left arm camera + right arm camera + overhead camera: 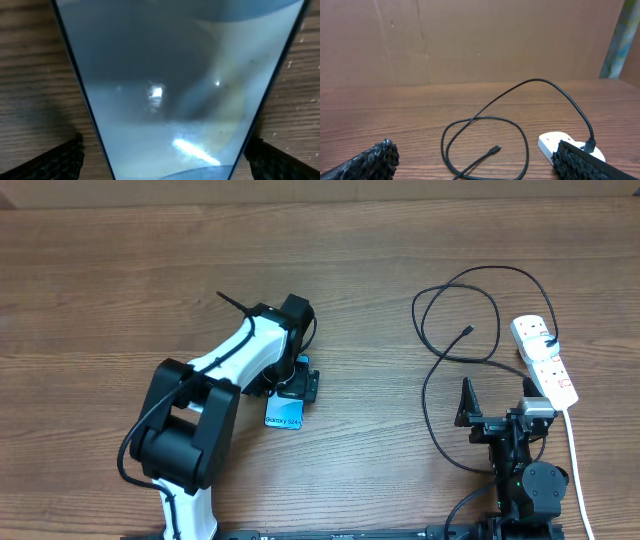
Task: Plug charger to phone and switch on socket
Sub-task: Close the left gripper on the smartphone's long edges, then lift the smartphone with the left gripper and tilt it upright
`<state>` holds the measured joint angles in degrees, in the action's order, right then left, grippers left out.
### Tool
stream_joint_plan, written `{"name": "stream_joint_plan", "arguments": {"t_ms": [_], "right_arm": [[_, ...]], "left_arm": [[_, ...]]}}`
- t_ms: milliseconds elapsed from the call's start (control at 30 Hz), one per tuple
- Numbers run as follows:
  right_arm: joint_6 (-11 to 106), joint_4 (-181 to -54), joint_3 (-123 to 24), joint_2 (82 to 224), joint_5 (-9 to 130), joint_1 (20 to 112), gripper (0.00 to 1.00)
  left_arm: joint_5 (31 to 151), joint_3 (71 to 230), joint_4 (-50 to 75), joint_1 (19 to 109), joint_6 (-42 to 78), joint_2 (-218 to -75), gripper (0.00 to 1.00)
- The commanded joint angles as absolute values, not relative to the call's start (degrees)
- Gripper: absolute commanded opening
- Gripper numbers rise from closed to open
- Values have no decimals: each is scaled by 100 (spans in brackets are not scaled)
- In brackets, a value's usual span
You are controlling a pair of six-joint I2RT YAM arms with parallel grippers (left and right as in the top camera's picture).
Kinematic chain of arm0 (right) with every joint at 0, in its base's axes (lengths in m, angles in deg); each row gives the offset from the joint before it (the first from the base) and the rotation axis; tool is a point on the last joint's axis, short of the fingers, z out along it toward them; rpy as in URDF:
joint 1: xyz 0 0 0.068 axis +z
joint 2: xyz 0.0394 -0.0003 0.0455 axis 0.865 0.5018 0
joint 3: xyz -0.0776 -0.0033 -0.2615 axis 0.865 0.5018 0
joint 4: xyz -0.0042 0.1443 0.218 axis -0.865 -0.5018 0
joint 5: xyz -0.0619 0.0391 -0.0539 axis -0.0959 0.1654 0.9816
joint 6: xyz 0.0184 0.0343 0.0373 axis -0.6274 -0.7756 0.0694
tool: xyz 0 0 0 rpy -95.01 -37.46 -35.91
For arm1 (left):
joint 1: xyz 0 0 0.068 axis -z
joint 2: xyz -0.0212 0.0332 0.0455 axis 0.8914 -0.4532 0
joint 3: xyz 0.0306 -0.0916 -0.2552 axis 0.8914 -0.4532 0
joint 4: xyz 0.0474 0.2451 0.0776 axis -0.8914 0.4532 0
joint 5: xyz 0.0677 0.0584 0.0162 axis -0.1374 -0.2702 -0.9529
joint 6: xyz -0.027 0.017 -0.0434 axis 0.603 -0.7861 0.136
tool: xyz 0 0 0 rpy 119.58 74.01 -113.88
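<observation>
Phone-securing step is being judged as in hand. The left pincer [298, 387] is being held spread over the phone [160, 75], with a black textured finger [55, 160] on each side; contact cannot be told. The phone is being left flat on the wood-grain surface [100, 280], left of centre: slim, glossy glass, dark-edged. The right pincer [498, 405] is being held spread and empty near the charger [485, 118], a thin black cable being left looped at right. Its small connector [494, 149] is lying free, and the far end is appearing plugged into the white plastic socket [545, 358]. Next, the connector is needing to be pinched and lined up with the phone's port. The switch is being judged not yet pressed.
</observation>
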<state>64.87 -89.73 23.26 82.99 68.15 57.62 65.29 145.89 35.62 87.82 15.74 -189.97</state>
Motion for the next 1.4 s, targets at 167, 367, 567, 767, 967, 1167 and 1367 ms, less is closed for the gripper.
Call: {"name": "stream_joint_plan", "arguments": {"t_ms": [167, 367, 567, 767, 967, 1167, 1367], "right_arm": [[6516, -8940, 2387, 8231, 6867, 5734, 100], [6516, -8940, 2387, 8231, 6867, 5734, 100], [6516, -8940, 2387, 8231, 6867, 5734, 100], [6516, -8940, 2387, 8231, 6867, 5734, 100], [6516, -8940, 2387, 8231, 6867, 5734, 100], [6516, -8940, 2387, 8231, 6867, 5734, 100], [6516, -8940, 2387, 8231, 6867, 5734, 100]], "left_arm": [[6443, 14645, 3451, 8826, 1658, -19378, 100], [6446, 14645, 3455, 8826, 1658, -19378, 94], [6446, 14645, 3453, 8826, 1658, -19378, 82], [6559, 14645, 3451, 8826, 1660, -19378, 75], [6787, 14645, 3451, 8826, 1813, -19378, 69], [6789, 14645, 3425, 8822, 2169, -19378, 64], [6791, 14648, 3383, 8820, 2307, -19378, 59]]}}
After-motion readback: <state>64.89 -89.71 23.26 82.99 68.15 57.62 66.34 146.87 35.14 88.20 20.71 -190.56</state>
